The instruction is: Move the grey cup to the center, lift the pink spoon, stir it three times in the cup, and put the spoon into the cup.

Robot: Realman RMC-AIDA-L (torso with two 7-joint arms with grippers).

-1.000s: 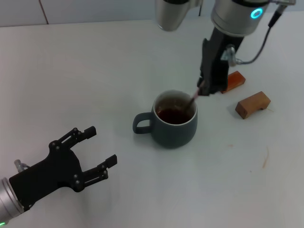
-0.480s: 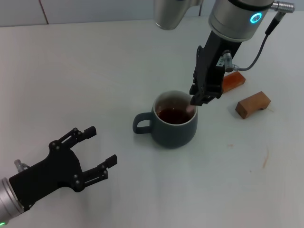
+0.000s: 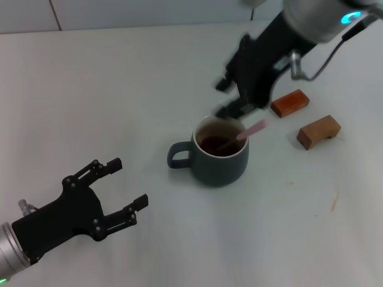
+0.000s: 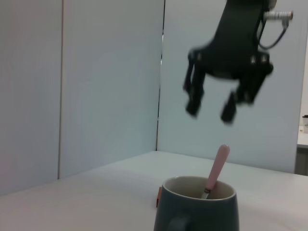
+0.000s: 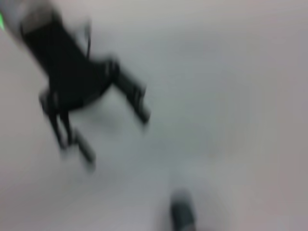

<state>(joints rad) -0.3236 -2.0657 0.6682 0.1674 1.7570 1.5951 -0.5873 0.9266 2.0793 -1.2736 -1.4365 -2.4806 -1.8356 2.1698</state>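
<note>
The grey cup [image 3: 218, 156] stands mid-table, handle toward my left side, with dark liquid inside. The pink spoon [image 3: 251, 129] rests in it, bowl down in the liquid, its pink handle leaning out over the rim on my right side. In the left wrist view the spoon [image 4: 216, 166] stands slanted in the cup [image 4: 197, 207]. My right gripper [image 3: 222, 98] hangs open just above the cup's far rim and holds nothing; it also shows as the right gripper [image 4: 211, 111] above the spoon's tip. Near the table's front left, my left gripper [image 3: 127, 182] is open and idle.
Two brown wooden blocks lie to the right of the cup: a reddish block [image 3: 289, 102] and a paler block [image 3: 318, 131]. The right wrist view is smeared and shows my left gripper [image 5: 82, 96] far off. The white table [image 3: 119, 89] surrounds everything.
My right gripper has let go of the spoon, opened and swung up and toward the left. The spoon now leans in the cup on its own. The left arm has not moved.
</note>
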